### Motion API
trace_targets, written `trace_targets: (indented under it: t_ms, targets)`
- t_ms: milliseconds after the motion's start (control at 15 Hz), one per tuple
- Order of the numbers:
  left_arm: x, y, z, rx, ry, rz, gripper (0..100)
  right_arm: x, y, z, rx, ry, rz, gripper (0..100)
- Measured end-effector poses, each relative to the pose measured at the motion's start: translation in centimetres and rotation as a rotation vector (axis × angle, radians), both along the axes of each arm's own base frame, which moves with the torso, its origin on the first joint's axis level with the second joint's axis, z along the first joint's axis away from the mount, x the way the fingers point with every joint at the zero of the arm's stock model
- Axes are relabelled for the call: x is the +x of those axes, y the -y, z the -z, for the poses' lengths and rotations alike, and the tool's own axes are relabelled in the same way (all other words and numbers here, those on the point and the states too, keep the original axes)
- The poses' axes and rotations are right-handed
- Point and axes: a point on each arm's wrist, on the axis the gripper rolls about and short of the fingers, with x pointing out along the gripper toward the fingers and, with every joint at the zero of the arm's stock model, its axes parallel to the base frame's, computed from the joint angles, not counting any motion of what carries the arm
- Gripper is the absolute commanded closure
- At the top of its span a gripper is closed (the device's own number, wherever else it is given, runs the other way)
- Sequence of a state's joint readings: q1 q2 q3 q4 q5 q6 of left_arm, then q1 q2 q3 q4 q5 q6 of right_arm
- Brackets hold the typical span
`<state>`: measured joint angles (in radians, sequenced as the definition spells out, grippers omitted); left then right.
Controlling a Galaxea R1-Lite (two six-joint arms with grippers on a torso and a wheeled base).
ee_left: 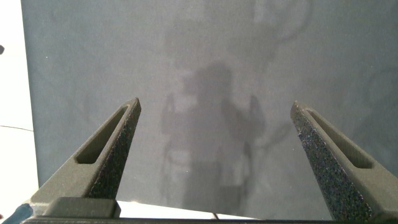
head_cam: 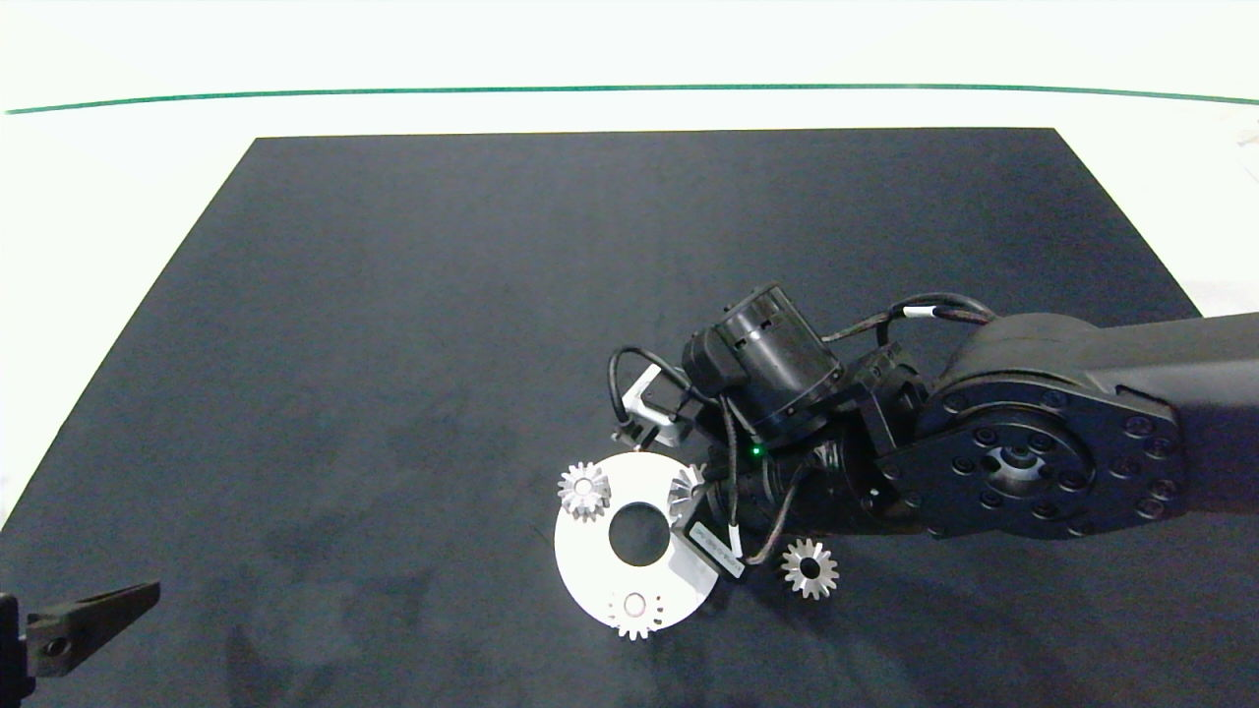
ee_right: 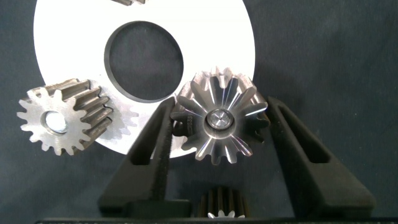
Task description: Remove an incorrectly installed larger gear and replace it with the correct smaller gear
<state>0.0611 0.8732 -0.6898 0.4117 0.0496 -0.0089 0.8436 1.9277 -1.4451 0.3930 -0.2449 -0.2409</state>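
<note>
So the right end effector (ee_right: 219, 127) brackets the larger gear (ee_right: 219, 120) on the white disc (ee_right: 74, 37), fingers closed against its teeth; I'd lift straight up, no tilt. Left end effector (ee_left: 214, 155) idles open.

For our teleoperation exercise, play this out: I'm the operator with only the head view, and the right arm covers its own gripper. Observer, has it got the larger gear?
Observer: Yes. In the right wrist view the right gripper is shut on the larger gear, with a finger against each side of its rim.
Operator: Is the gear lifted off?
Observer: Not visibly. It sits over the edge of the white plate, and a pin end shows in its bore.
Operator: And the left gripper?
Observer: The left gripper is open over bare mat, holding nothing.
</note>
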Motion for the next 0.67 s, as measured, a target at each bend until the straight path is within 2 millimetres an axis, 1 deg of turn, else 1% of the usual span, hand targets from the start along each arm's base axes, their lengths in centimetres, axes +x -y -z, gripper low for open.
trace_targets:
  t_ms: [667]
  targets:
    - [0.04,0.0,0.12,0.0,-0.004,0.001,0,-0.32,-0.23,0.11,-0.016,0.014,0.008,68]
